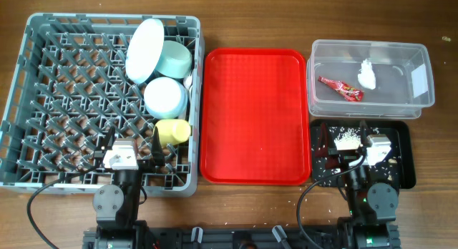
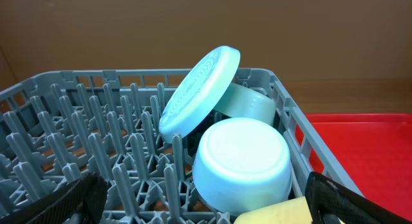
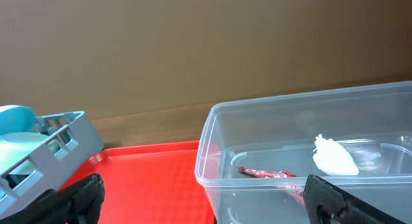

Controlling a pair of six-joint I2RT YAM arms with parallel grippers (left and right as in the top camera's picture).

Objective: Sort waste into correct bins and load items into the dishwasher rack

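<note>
We see the big grey dishwasher rack [image 1: 79, 21] on the left side of the brown wooden table [image 1: 236, 20]. Its right wall sits just beside the left edge of the flat red tray [image 1: 256, 116], with a thin strip of table between them. The red tray's right edge is just beside two bins. The clear tub [image 1: 393, 91] is on the far side and the black tray [image 1: 404, 159] is on the near side. They are almost touching.

The dishes all crowd the rack's right side. The pale blue plate [image 1: 145, 49] stands tilted at the far end and leans by a mint bowl [image 1: 179, 59]. A second mint bowl [image 1: 166, 96] sits upside down, nearer to us. The yellow cup [image 1: 173, 131] lies on its side, nearest of all. The rest of the rack shows rows of upright pegs [image 1: 71, 99].

The red wrapper [image 1: 341, 89] and the white tissue wad [image 1: 367, 76] lie near each other inside the tub. Pale crumbs [image 1: 347, 140] lie in the black tray, and a few specks dot the table near it.

The left gripper [image 2: 206, 188] hovers over the rack's near edge. Its fingers [image 2: 71, 201] are spread wide and hold nothing, and the cup is just by the right one. The right gripper [image 3: 203, 188] hangs over the black tray. Its fingers [image 3: 77, 201] are also spread wide and hold nothing. A plain brown wall [image 3: 193, 50] stands behind the table.
</note>
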